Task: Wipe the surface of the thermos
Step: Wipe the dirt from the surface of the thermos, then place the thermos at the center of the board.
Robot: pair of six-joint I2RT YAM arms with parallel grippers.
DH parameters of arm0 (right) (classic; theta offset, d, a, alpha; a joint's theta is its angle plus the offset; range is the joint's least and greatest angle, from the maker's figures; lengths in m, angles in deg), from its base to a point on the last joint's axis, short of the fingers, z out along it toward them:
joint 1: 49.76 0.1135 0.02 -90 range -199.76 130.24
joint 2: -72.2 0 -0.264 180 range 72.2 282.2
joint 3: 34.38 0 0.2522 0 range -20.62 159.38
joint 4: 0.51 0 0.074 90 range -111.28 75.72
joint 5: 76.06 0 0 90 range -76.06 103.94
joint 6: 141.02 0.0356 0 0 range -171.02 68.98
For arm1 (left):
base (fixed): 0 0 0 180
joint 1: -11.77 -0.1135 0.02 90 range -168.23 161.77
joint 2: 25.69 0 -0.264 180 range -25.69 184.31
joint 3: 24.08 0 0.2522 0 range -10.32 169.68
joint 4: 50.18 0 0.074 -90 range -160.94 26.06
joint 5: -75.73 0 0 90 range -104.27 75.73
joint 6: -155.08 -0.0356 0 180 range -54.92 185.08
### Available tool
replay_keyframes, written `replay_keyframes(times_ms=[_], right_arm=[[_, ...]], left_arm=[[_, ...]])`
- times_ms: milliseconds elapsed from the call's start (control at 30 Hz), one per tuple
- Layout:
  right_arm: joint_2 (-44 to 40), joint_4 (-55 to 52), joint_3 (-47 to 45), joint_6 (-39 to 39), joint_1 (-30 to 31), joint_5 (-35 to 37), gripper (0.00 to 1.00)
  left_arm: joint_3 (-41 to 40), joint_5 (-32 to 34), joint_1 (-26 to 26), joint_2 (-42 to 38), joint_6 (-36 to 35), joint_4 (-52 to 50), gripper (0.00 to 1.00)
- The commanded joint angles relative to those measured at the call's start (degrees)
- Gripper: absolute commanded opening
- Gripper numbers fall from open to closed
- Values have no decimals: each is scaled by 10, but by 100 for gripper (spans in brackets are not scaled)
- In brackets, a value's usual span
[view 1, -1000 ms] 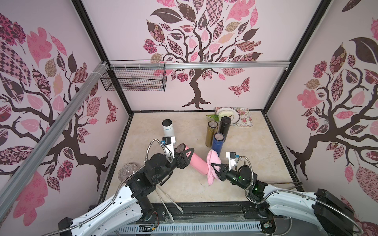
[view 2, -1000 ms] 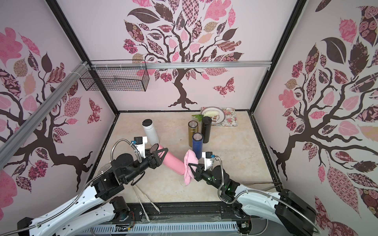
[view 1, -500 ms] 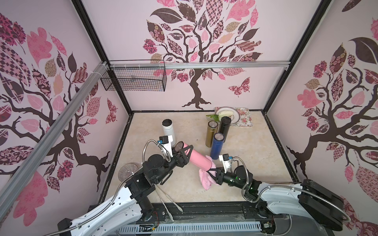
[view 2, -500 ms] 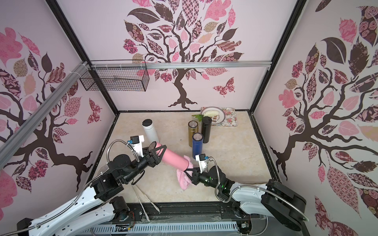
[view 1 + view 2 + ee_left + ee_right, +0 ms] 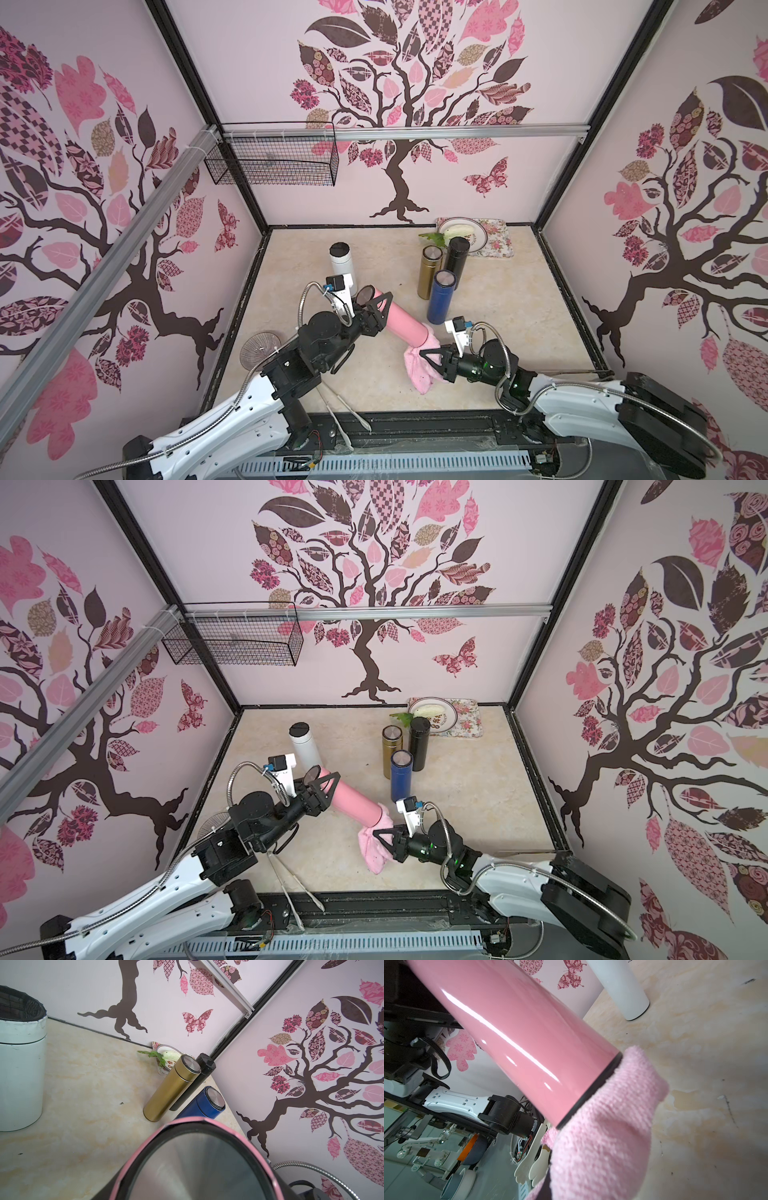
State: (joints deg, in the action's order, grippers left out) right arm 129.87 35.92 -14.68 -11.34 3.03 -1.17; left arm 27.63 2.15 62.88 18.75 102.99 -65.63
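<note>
One pink thermos [image 5: 405, 325] [image 5: 357, 805] sits just below the centre of both top views. It is a glossy, smooth-sided cylinder slanting from upper left to lower right. Its upper-left end carries a round, steel-faced lid, which fills the lower middle of the left wrist view [image 5: 197, 1167]. Its lower-right end finishes in a thin black ring, plain in the right wrist view [image 5: 519, 1032].

The left gripper [image 5: 379, 312] [image 5: 326, 789] is clamped on the pink thermos just below the lid, with its black triangular fingers [image 5: 383, 299] pressed against opposite sides of the body. The right gripper [image 5: 424, 360] [image 5: 379, 837], lower and to the right in the frame, has its jaws closed together on a fluffy pink cloth [image 5: 419, 372] [image 5: 602, 1136]. The cloth is bunched around the fingers and hangs below them toward the table [image 5: 498, 299].

The pink thermos therefore lies up and to the left of the right gripper's jaws. Its ringed base touches the pink cloth, which folds over that black ring in the right wrist view. At the other end, the body runs between the left gripper's jaws.

Four more flasks stand upright higher in the frame. A white thermos [image 5: 343, 262] is at the upper left, just beyond the left gripper. A gold thermos [image 5: 428, 270], a black thermos [image 5: 455, 257] and a blue thermos [image 5: 441, 297] cluster at the upper right. The blue one is nearest the pink base but apart from it.
</note>
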Motion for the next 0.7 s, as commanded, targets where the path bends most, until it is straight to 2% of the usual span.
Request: replay_keyframes(times_ms=[0, 167, 300, 467, 567, 667], right_arm=[[-80, -2, 34, -34, 6, 13, 0], [-152, -81, 50, -4, 7, 93, 0], [-203, -229, 102, -27, 4, 138, 0], [-259, -336, 135, -56, 3, 229, 0], [-291, -366, 132, -76, 3, 273, 0], [-324, -358, 112, -88, 3, 288, 0]], left_arm=[[15, 36, 0, 26, -43, -48, 0], [51, 77, 0, 68, -91, -53, 0], [110, 109, -3, 142, -148, -60, 0], [169, 110, -29, 240, -201, -28, 0], [198, 116, -48, 299, -233, -1, 0], [224, 108, -69, 348, -261, 31, 0]])
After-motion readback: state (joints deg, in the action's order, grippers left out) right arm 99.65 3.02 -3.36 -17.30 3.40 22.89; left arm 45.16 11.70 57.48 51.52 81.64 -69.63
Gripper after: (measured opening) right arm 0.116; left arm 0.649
